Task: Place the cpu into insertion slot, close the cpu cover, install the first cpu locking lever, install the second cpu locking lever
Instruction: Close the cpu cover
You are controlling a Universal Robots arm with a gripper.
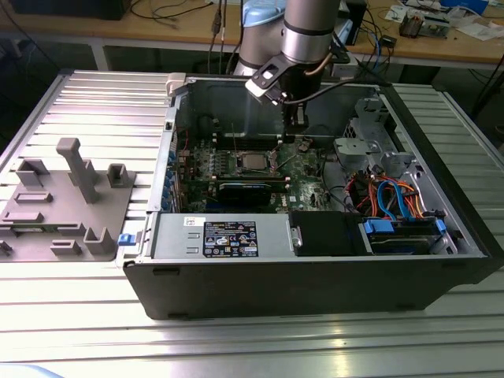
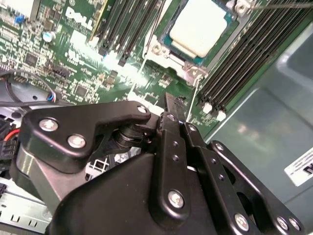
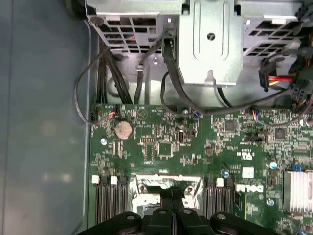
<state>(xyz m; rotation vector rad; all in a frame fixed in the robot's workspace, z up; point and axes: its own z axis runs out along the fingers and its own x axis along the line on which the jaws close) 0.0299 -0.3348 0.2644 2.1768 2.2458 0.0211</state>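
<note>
Ribbed metal table (image 1: pixel 79 102), open computer case (image 1: pixel 315 276), cpu (image 2: pixel 200 27) inside

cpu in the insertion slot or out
In: the cpu lies flat within the frame of the insertion slot in the second wrist view.

Bright even light — white glare on motherboard (image 2: pixel 112 68).

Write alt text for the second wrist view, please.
The black gripper, shut, hangs over a green motherboard; beyond its tip the pale cpu lies in the insertion slot, between rows of black memory slots.
</note>
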